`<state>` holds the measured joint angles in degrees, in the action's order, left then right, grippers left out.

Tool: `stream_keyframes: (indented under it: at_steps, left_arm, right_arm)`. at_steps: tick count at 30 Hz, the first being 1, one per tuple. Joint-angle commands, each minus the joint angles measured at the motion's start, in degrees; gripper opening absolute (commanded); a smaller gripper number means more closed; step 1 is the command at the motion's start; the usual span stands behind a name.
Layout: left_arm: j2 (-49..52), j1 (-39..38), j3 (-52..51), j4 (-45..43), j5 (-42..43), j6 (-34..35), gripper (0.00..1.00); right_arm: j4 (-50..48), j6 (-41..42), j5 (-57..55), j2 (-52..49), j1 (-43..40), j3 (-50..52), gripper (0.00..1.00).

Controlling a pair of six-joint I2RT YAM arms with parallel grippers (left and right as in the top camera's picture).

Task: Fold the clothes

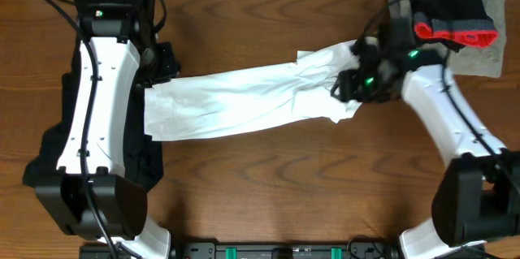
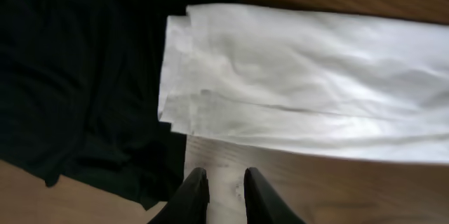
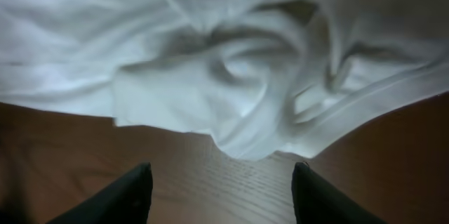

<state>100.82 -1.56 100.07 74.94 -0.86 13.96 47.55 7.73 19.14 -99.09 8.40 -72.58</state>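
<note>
Mid-fold now: the white T-shirt (image 1: 244,105) lies as one long, narrow band across the table (image 1: 268,186), running from one arm to the other. The lengthwise folds look done. What's left, by my read, is folding the band end over end.

The right gripper (image 3: 221,182) stands wide open with nothing between its jaws, only bare wood. The shirt's crumpled end sits just ahead of the fingertips, near but not touching.

The left gripper (image 2: 221,185) has its jaws only a sliver apart, and they're empty too, with wood showing in the gap. The shirt's squared-off end lies just ahead of them. The black garment (image 2: 84,76) spreads ahead and to one side.

Next move, as I judge it: the right jaws push forward into that bunched end and close on all the layers. The end could then be smoothed flat or carried over toward the other end. Thin cloth like this could slip, or only the top layer could come up.

The overhead view gives the whole picture: the full band, the black garment under the left arm, and a pile of dark, red and grey clothes (image 1: 451,7) beyond the right arm. Only the wrist views show both sets of jaws empty. Only the right wrist view shows how twisted that end really is.
</note>
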Motion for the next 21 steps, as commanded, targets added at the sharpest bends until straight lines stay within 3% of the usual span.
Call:
stream_keyframes:
  at_steps: [1,11,15,21]
  left_arm:
    - [-0.9,0.4,-4.7,-2.7,-1.6,3.5,0.20]
    - [-0.9,0.5,-16.3,-10.9,-3.6,6.3,0.20]
    - [-0.9,0.5,-17.7,-11.8,-4.1,6.3,0.20]
    - [-0.9,0.5,-17.7,-11.8,-4.1,6.3,0.20]
  right_arm:
    - [-5.3,7.3,-7.6,0.2,3.0,5.2,0.59]
    - [-18.9,11.7,-13.1,-0.9,6.0,13.2,0.52]
    - [-19.7,12.0,-13.1,-1.9,6.0,13.9,0.40]
    - [-19.7,12.0,-13.1,-1.9,6.0,13.9,0.12]
